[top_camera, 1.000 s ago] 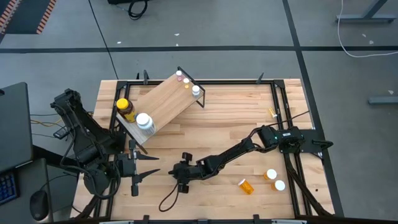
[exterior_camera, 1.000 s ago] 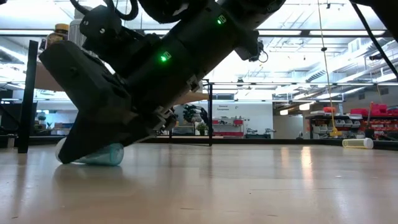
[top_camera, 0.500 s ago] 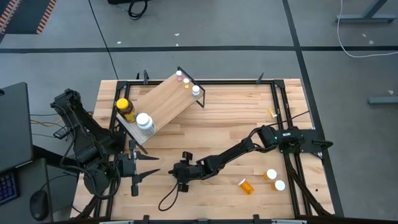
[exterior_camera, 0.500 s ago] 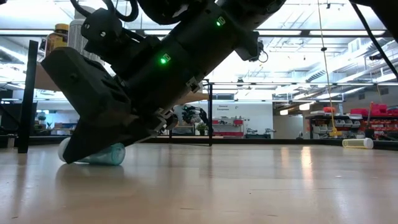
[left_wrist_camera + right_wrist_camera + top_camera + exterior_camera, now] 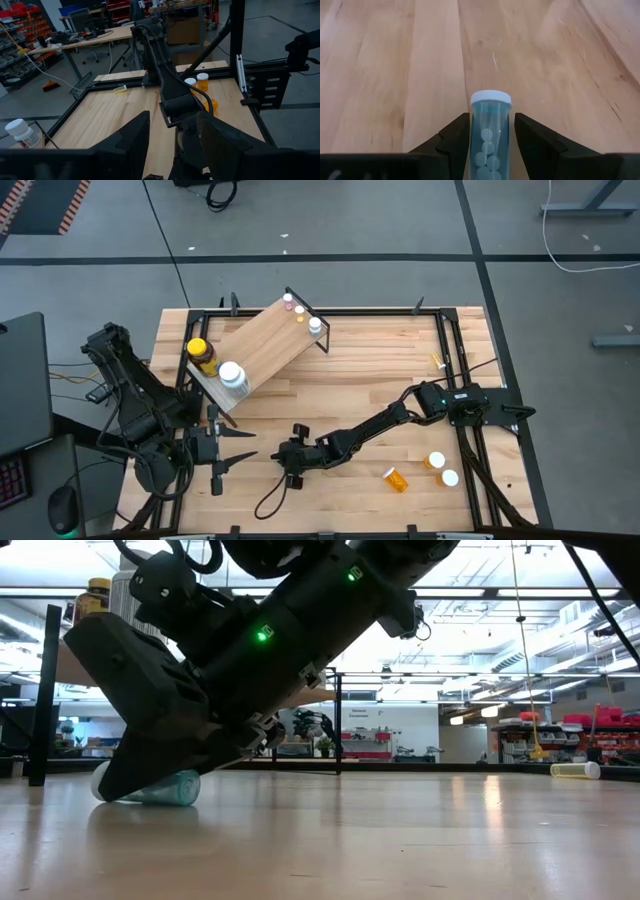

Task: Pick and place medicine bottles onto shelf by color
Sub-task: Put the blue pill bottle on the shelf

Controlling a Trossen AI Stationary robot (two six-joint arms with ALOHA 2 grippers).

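A teal vial (image 5: 489, 137) with a white cap lies on its side on the table (image 5: 370, 385), near the front edge and left of centre, and it is bracketed by the right gripper (image 5: 490, 145), whose fingers (image 5: 451, 142) stand on either side of it. Whether the fingers are already pressed onto the vial or only close beside it cannot be told; in the low view the vial (image 5: 165, 787) rests on the wood under the tilted gripper, so it is judged not yet lifted. The low, slanted approach suits a vial lying flat, since it can be taken across its body. The shelf (image 5: 262, 346) is set at the far left of the table, carrying an amber jar (image 5: 202, 356) and a white-capped bottle (image 5: 232, 376) at its near end and three small vials (image 5: 300, 313) at its far end, apparently sorted by colour. An orange vial (image 5: 396, 478) and two more bottles (image 5: 441, 468) are left at the near right. The left gripper (image 5: 222, 453) is parked at the near left, fingers spread, with nothing between them.
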